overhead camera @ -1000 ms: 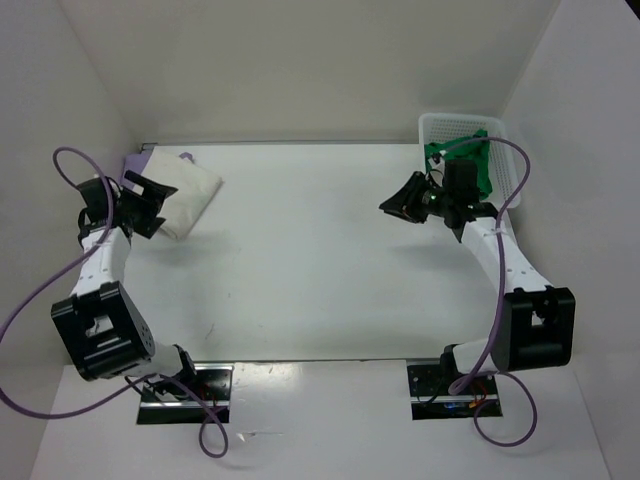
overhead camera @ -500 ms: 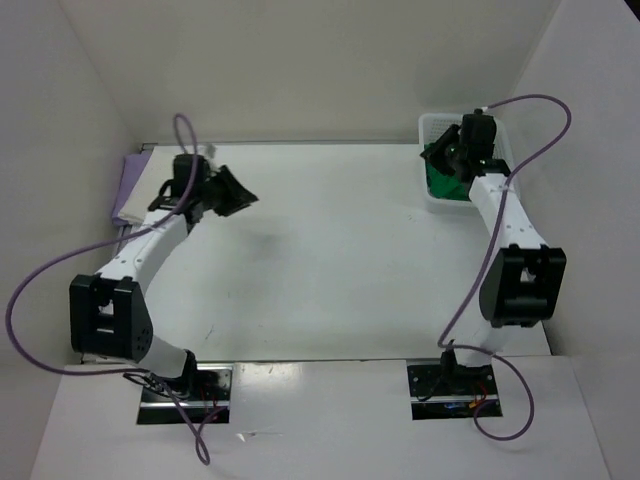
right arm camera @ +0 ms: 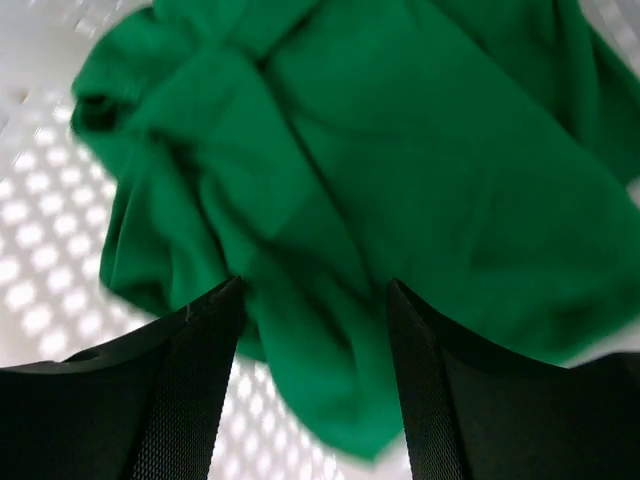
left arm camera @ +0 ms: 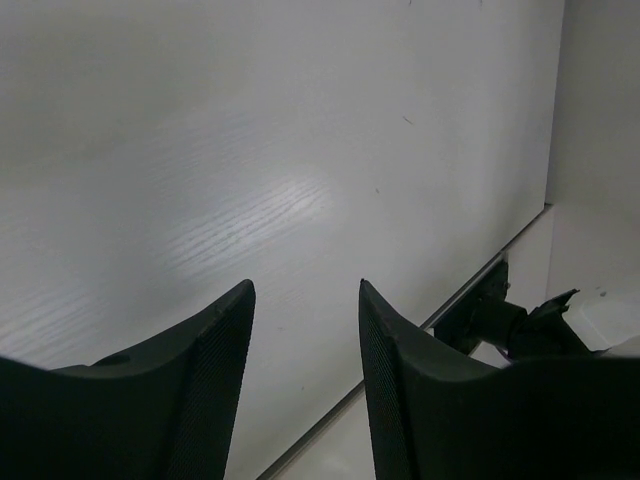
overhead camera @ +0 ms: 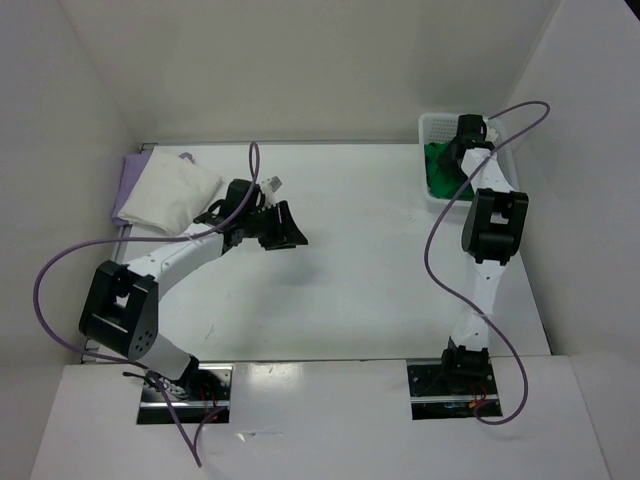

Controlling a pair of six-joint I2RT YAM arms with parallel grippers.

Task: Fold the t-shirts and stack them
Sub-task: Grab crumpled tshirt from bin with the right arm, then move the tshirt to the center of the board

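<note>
Hidden and blurry bits
The white shirt (overhead camera: 170, 195) covers most of the purple shirt (overhead camera: 124, 190). The right arm (overhead camera: 492, 225) hides part of the green shirt (overhead camera: 437, 175), which is blurry and cut off in the right wrist view.

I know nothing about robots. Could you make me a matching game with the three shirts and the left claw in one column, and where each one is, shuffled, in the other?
1. green t-shirt
2. off-white t-shirt
3. lavender t-shirt
4. left gripper

A. over bare table, jaws apart, holding nothing
B. crumpled in the white mesh basket
C. folded on top of another shirt, far left corner
D. underneath another shirt, only edges showing

Pairs: 1-B, 2-C, 3-D, 4-A.
</note>
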